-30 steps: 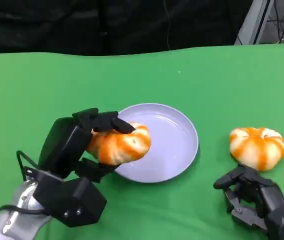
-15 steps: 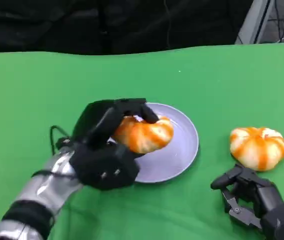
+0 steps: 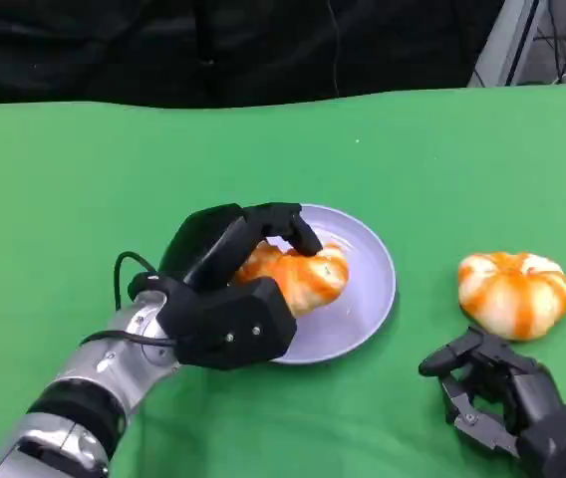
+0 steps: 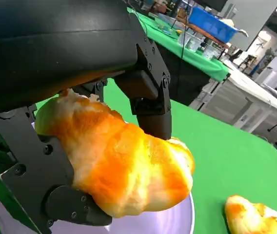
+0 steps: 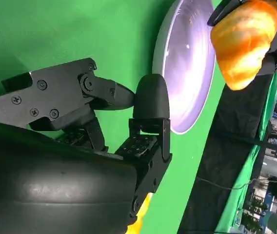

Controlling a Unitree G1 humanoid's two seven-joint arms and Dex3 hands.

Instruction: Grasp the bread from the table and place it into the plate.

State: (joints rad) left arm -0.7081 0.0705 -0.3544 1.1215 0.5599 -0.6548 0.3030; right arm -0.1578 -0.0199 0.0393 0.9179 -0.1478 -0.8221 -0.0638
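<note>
- Head view, left side: left hand (image 3: 228, 299) reaches in from the near-left of the tabletop (image 3: 84, 189), silver forearm (image 3: 74, 408) behind it, fingers wrapped around a bread roll (image 3: 298, 274).
- Roll is orange and white, held over the left part of the plate (image 3: 363, 299); can't tell whether it touches the plate floor.
- Left wrist view: fingers (image 4: 150, 105) press on the far side of the roll (image 4: 124, 168), another finger cups it from below, pale plate (image 4: 172, 222) right under it.
- Plate is light lavender, round, sits mid-tabletop, slightly toward the near edge.
- Second bread roll (image 3: 513, 292) lies on the green cloth right of the plate, apart from it, near the right edge. Its edge also shows in the left wrist view (image 4: 255, 217).
- Right hand (image 3: 507, 393) at the near-right corner, just in front of the second roll, not touching it; fingers partly curled, tips together, holding nothing.
- Right wrist view: right hand's fingers (image 5: 150, 105) over bare cloth, plate (image 5: 187, 63) and held roll (image 5: 243, 41) beyond.
</note>
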